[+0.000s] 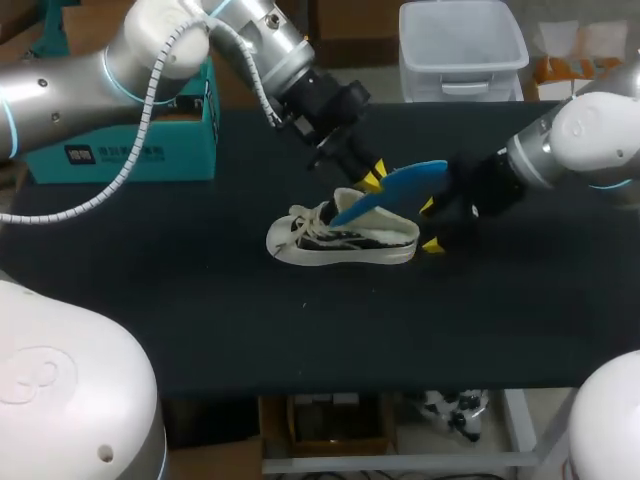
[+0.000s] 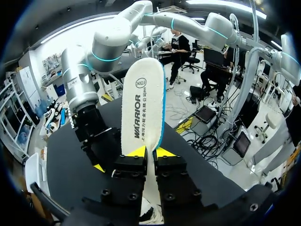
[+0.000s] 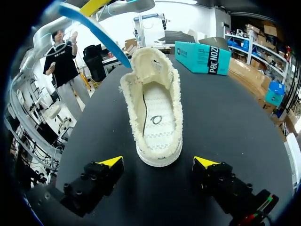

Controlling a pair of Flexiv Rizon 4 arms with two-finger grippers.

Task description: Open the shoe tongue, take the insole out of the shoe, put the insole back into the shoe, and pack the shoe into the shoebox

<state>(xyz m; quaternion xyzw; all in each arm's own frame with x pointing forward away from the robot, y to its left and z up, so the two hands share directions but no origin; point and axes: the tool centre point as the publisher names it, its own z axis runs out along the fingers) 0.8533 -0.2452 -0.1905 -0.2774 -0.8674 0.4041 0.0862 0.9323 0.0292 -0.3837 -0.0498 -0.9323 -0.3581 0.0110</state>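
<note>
Our left tool (image 2: pixel 149 151) is clamped on the insole (image 2: pixel 143 103), holding it tilted above the shoe (image 1: pixel 340 240), which sits upright on the dark counter (image 1: pixel 300 330). Our right tool (image 3: pixel 157 162) is spread wide just behind the heel, its fingers clear of it. The teal shoebox (image 1: pixel 130 150) sits at the counter's far left.

Fleecy cream lining in the canvas shoe (image 3: pixel 153 113); insole (image 2: pixel 143 103) woven-textured (blue underside smooth); table (image 1: pixel 200 320) matt black.

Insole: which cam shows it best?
Left wrist view: the insole runs both ahead of and back past the left tool, which pinches it near the middle, pale face to camera. Head view shows a foreshortened blue side above the shoe; right wrist view, only a blue edge.
</note>
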